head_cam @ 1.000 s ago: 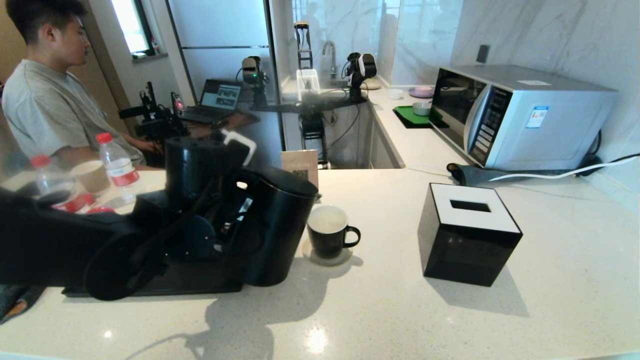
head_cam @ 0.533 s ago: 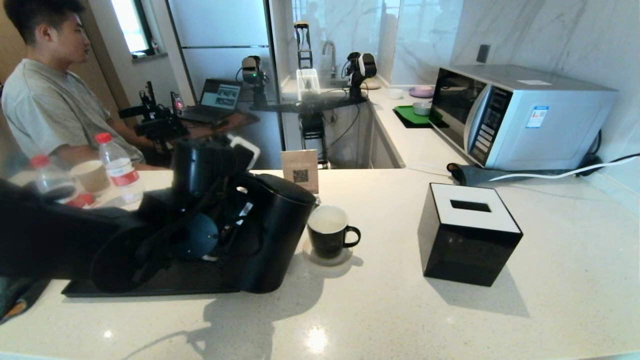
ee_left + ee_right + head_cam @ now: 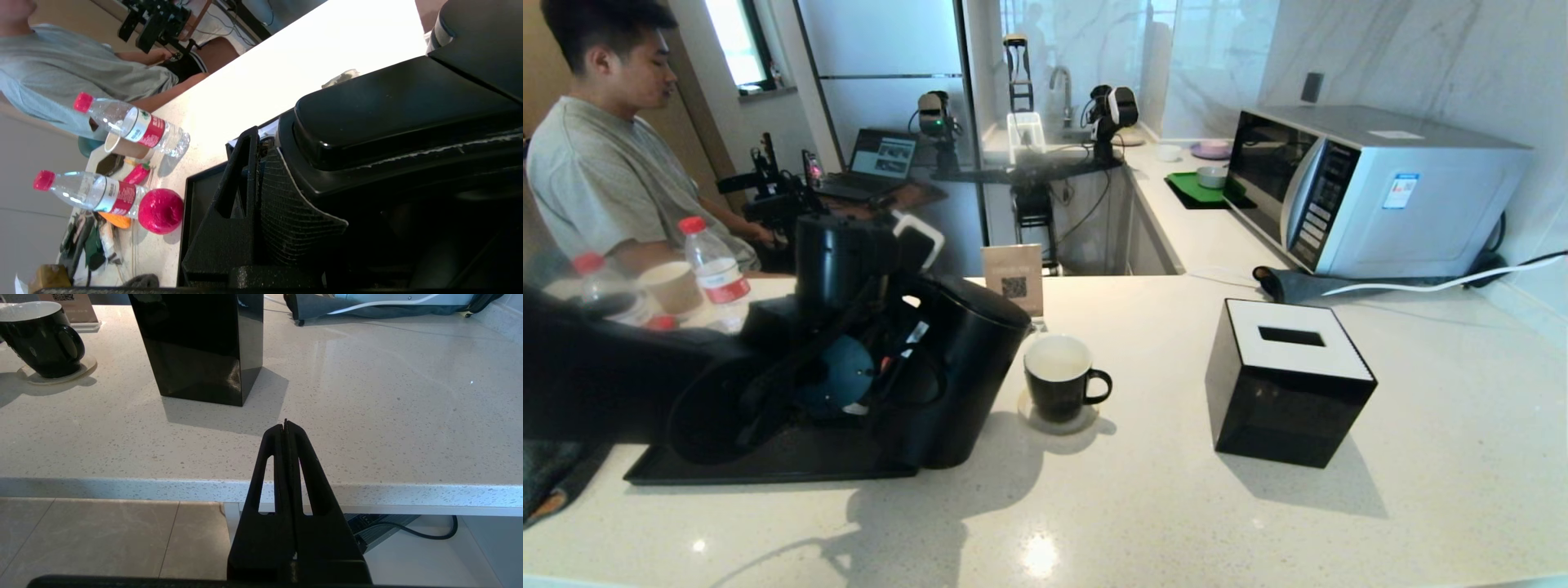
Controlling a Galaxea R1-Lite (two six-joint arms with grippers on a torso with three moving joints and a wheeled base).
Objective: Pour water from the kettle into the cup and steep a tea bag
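The matte black kettle (image 3: 972,384) hangs tilted, top leaning toward the cup, its base over the right end of a black tray (image 3: 768,469). My left gripper (image 3: 903,343) is shut on its loop handle (image 3: 388,110); one ribbed finger pad (image 3: 282,204) presses against it. The black cup (image 3: 1058,392) with a white inside stands on a pale coaster just right of the kettle, its ear handle to the right. My right gripper (image 3: 286,424) is shut and empty, low before the counter's front edge, right of the cup (image 3: 41,339). The tea bag is out of view; no water shows.
A black tissue box (image 3: 1282,408) with a white top stands right of the cup. A microwave (image 3: 1380,188) sits at the back right. Two water bottles (image 3: 715,269), a paper cup (image 3: 672,287) and a seated person (image 3: 596,163) are at the far left. A QR card (image 3: 1013,278) stands behind the kettle.
The kettle, held by my left gripper, dipped and then shifted slightly left, away from the cup. The right arm and the cup have not moved.
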